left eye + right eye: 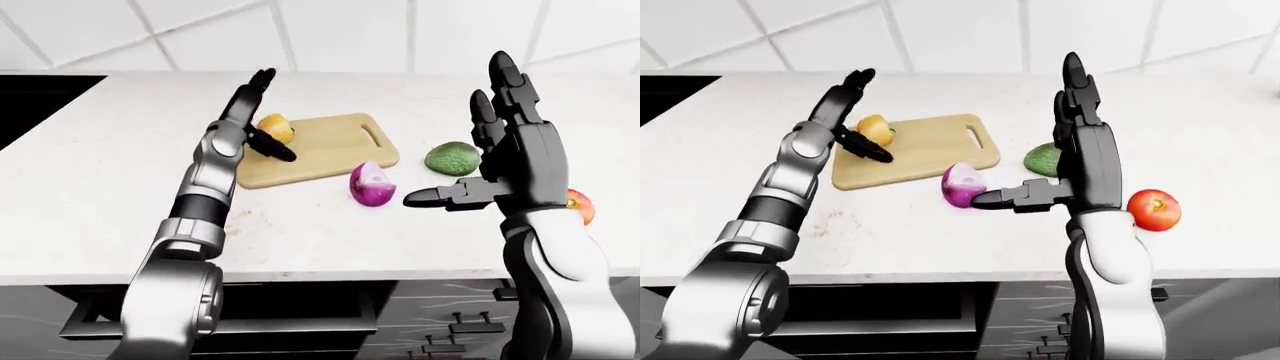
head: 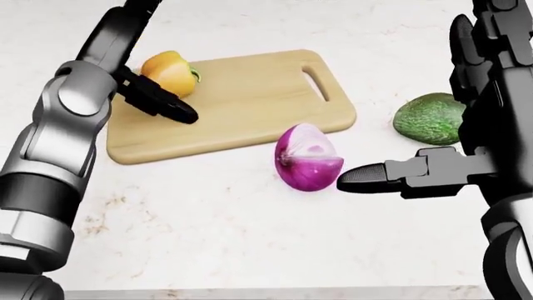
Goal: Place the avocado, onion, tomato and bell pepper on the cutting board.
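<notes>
So the right hand (image 2: 467,125) is wide open, fingers (image 1: 505,82) straight up and spread, with the thumb (image 2: 375,175) sticking out sideways. That thumb tip sits just beside the onion (image 2: 308,157), maybe brushing it, can't really tell. Nothing is gripped there.

The onion stands on the counter (image 1: 100,172) right off the near edge of the cutting board (image 2: 250,94), not on it yet. Behind the right palm is the avocado (image 2: 432,117), also on the counter, near the board's handle end. Further out past the wrist side, the tomato (image 1: 1154,209) sits on its own, well apart from the board.

The left hand (image 2: 145,81) is open too, fingers apart, its dark thumb (image 2: 162,103) lying across the board just beside the bell pepper (image 2: 170,72). The pepper is already on the board, at the end away from the handle, and the hand isn't clamped on it.

My read: pepper's done, onion is the step in hand. Next move looks like the right hand needs to wrap the onion properly, or nudge it, then lift it the short hop onto the board. It's cut and resting on its rounded side, so a sloppy push could roll it away.
</notes>
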You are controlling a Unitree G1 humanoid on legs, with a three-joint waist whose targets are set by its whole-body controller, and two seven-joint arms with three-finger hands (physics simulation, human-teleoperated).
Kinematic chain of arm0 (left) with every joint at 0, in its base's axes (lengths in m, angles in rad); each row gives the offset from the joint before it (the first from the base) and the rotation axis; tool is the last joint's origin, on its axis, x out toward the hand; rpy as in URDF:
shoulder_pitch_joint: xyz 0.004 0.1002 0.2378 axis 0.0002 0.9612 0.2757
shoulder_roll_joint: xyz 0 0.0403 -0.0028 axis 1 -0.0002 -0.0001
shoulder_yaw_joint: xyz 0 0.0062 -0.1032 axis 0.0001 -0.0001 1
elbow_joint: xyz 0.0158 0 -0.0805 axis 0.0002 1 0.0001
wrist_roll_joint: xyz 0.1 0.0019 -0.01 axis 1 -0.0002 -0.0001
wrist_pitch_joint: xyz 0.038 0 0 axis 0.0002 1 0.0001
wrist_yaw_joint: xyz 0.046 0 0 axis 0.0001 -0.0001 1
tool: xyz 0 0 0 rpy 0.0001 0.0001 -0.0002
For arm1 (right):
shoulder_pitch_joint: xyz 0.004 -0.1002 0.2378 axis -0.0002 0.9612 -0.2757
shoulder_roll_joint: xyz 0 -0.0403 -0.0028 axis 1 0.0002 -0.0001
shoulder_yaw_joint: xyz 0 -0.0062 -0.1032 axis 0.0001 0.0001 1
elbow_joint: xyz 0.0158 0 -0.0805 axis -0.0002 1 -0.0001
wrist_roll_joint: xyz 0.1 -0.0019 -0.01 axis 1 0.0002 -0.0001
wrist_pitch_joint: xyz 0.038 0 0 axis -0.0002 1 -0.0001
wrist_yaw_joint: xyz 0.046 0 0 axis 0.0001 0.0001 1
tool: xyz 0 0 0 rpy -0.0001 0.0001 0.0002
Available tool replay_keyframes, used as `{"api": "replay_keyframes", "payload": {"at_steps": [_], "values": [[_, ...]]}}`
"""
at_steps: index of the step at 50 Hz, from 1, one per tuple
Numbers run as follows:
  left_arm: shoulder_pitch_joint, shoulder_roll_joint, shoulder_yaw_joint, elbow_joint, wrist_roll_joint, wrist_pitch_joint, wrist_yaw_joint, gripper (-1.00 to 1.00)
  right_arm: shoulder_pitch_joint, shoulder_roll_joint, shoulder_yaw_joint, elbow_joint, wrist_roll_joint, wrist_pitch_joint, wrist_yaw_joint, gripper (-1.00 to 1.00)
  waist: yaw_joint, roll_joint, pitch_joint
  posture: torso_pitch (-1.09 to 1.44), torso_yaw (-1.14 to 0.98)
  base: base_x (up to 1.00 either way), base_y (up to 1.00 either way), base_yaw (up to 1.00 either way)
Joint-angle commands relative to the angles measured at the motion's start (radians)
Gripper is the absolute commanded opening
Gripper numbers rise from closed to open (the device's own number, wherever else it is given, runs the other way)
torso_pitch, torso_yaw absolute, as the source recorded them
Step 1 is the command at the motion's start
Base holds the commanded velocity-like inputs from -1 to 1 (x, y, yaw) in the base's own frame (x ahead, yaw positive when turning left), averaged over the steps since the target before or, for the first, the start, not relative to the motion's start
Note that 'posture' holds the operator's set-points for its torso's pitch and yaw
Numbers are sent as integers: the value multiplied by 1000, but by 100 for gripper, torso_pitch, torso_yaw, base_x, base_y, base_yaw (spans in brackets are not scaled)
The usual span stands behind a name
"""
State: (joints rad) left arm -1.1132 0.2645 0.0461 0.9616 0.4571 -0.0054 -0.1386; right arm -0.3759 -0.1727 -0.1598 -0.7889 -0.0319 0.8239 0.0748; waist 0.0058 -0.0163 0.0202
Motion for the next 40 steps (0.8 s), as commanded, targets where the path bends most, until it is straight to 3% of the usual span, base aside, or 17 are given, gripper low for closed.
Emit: {"api": "replay_keyframes", "payload": {"at_steps": [1, 6, 27, 34, 40], "values": [[-43, 10, 7, -53, -2, -17, 6, 100, -22, -6, -4, -26, -1, -27, -3, 100, 0, 0, -27, 0, 0, 0, 0, 0], [-21, 6, 8, -115, -1, 6, -4, 100, -17, -6, -3, -25, -2, -29, -3, 100, 0, 0, -27, 0, 0, 0, 0, 0], [255, -30, 30, -1157, -14, 566, -297, 100, -51, 3, 27, 38, -22, -47, 11, 100, -4, 8, -13, 0, 0, 0, 0, 0], [303, -100, -47, -1360, 28, 671, -382, 100, -55, 5, 24, 20, -26, -33, 13, 100, 2, 1, -9, 0, 0, 0, 0, 0], [294, -177, -107, -1387, 94, 672, -442, 100, -40, 1, 14, -15, -25, -16, 14, 100, 7, -7, -6, 0, 0, 0, 0, 0]]}}
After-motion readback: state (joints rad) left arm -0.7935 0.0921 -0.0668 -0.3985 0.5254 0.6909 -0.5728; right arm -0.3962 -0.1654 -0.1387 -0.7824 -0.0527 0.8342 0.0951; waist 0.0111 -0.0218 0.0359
